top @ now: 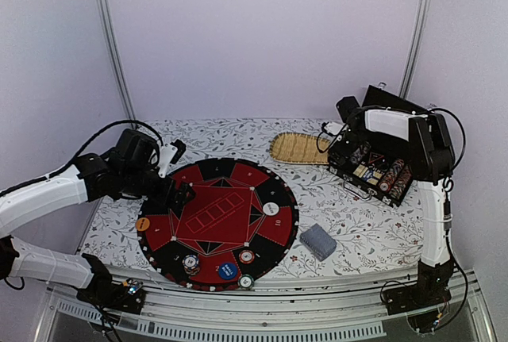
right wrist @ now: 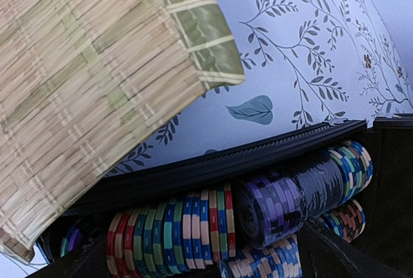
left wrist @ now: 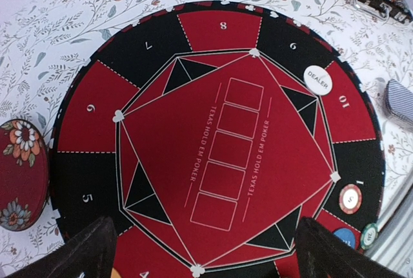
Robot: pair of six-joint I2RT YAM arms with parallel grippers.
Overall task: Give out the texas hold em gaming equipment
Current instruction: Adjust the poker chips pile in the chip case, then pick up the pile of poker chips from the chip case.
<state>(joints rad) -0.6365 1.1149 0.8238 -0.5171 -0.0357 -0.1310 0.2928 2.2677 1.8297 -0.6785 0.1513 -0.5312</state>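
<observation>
Two sets of jaws: both spread wide, neither holding anything.
Left jaws: hovering over the round felt mat (left wrist: 226,129).
Dealer button (left wrist: 317,78): on the mat, ahead and right of the left jaws.
Loose chips: red-and-white chip (left wrist: 350,198), blue chip (left wrist: 345,238) and green chip (left wrist: 369,234), on the mat just right of the left jaws.
Right jaws: at the black case (right wrist: 226,162), chip rows (right wrist: 193,226) lying between the tips.
Card deck (top: 317,241): on the surface (top: 357,231), well apart from both jaws.
</observation>
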